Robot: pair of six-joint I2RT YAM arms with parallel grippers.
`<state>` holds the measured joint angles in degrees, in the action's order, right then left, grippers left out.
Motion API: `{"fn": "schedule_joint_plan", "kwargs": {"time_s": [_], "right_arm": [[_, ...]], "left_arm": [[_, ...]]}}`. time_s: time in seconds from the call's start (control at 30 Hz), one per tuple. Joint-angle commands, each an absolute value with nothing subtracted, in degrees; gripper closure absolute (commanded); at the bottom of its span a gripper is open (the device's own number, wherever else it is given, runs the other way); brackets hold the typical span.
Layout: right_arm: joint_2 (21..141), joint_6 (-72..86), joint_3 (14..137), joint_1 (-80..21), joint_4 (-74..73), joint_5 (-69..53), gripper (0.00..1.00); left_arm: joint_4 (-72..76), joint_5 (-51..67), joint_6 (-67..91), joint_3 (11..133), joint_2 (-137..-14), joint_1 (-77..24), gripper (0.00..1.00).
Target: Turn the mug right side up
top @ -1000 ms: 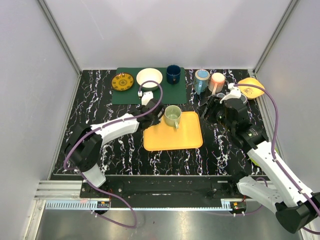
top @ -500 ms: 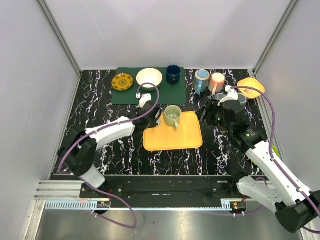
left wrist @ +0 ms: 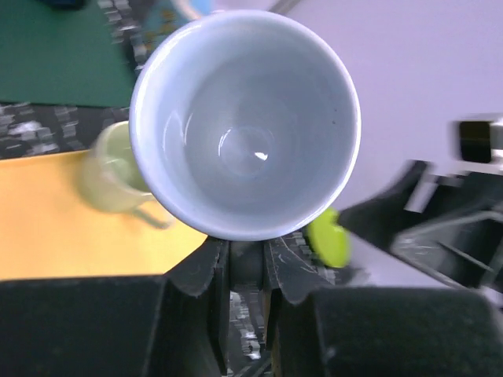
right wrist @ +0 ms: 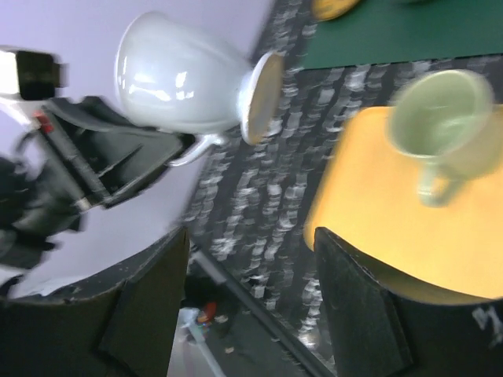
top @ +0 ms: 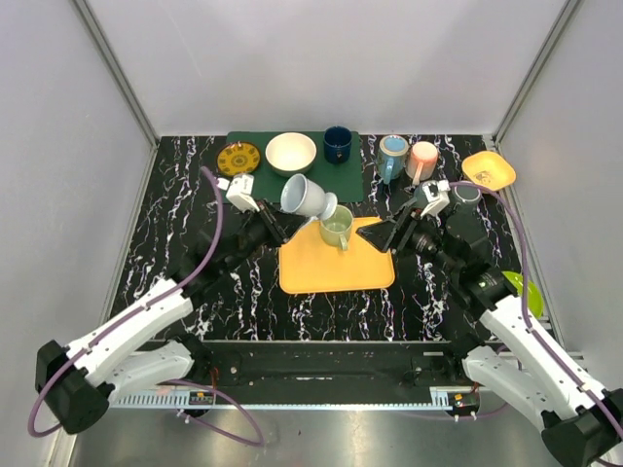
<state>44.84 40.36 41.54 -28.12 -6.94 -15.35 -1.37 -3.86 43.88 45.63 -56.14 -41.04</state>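
Note:
A white mug hangs in the air on its side over the back left corner of the orange tray. My left gripper is shut on its handle. In the left wrist view the mug turns its open mouth to the camera, and the jaws stand closed on the handle just below its rim. From the right wrist the white mug shows its outside and its base. My right gripper is open and empty at the tray's right edge, apart from the mug.
A pale green mug stands upright on the tray. On the green mat are a yellow plate, a white bowl and a dark blue mug. A blue mug, a pink mug and a yellow bowl stand back right.
My left arm has pulled back to the left and lifted the white mug into the air on its side. My right gripper has moved left toward the tray and opened slightly wider.

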Motion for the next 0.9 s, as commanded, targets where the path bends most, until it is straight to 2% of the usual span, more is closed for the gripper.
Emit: {"fn": "schedule_joint_plan", "kwargs": {"time_s": [0.0, 0.03, 0.13, 0.37, 0.87], "right_arm": [[47.6, 56.7, 37.3, -28.5, 19.2, -35.9, 0.3], [48.6, 63.3, 36.4, -28.5, 28.9, -39.3, 0.31], [51.2, 69.6, 35.1, -28.5, 38.4, -40.8, 0.32], [53.2, 67.2, 38.9, -28.6, 36.0, -41.1, 0.32], [61.6, 65.7, 43.4, -28.7, 37.9, -36.4, 0.37]], "left_arm": [[25.2, 9.0, 54.0, 41.8, -52.6, -40.2, 1.0], [27.2, 10.3, 55.4, 41.4, -52.9, -40.2, 1.0], [35.0, 13.6, 61.0, 40.4, -54.4, -40.2, 1.0], [44.0, 11.4, 66.8, 37.5, -55.4, -40.4, 1.0], [46.2, 10.0, 67.1, 39.5, -58.6, -45.9, 1.0]]}}
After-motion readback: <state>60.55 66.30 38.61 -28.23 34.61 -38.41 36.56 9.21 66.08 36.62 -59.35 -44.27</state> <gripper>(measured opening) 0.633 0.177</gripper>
